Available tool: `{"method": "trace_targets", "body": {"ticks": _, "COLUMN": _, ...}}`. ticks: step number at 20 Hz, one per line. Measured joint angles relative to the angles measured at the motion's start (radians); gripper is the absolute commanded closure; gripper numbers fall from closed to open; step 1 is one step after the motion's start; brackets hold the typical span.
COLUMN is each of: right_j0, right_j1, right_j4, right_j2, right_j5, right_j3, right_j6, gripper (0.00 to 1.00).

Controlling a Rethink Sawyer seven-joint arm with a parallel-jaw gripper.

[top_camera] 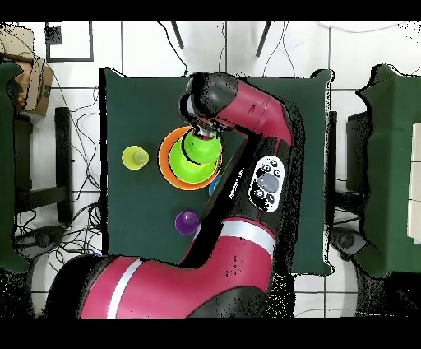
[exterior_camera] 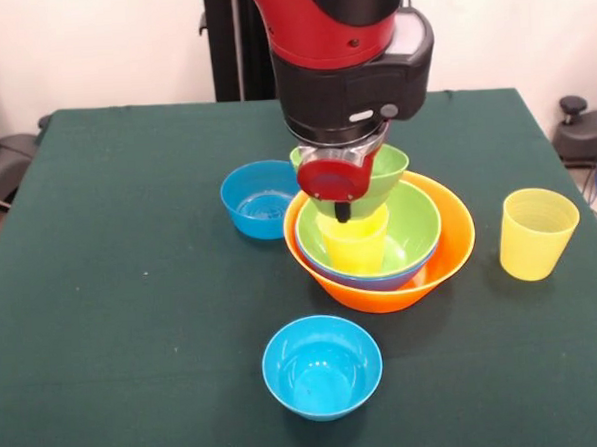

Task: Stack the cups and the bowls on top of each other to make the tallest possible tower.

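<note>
The orange bowl [exterior_camera: 436,261] stands mid-table and holds the large blue bowl [exterior_camera: 371,277], the medium green bowl [exterior_camera: 414,227] and the opaque yellow cup [exterior_camera: 355,246], nested. My gripper [exterior_camera: 343,213] hangs over this tower, shut on the near wall of the small green bowl [exterior_camera: 386,174], which sits tilted right at the yellow cup's top. The ribbed pale yellow cup [exterior_camera: 537,233] stands alone to the right. Two small blue bowls stand loose, one left of the tower [exterior_camera: 260,197] and one in front [exterior_camera: 321,367]. The purple cup [top_camera: 187,221] shows only in the overhead view.
The green table [exterior_camera: 112,293] has open cloth at the left and front. In the overhead view the arm [top_camera: 247,115] covers the gripper and part of the tower [top_camera: 171,160]; the pale yellow cup [top_camera: 134,156] stands left of it.
</note>
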Motion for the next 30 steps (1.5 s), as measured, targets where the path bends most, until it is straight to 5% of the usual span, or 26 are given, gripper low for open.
{"method": "trace_targets", "body": {"ticks": 12, "right_j0": 0.001, "right_j1": 0.061, "right_j4": -0.006, "right_j2": -0.002, "right_j5": -0.109, "right_j3": 0.0, "right_j6": 0.0, "gripper": 1.0}}
{"method": "trace_targets", "body": {"ticks": 30, "right_j0": 0.004, "right_j1": 0.042, "right_j4": -0.006, "right_j2": -0.002, "right_j5": -0.111, "right_j3": 0.011, "right_j6": 0.0, "gripper": 1.0}}
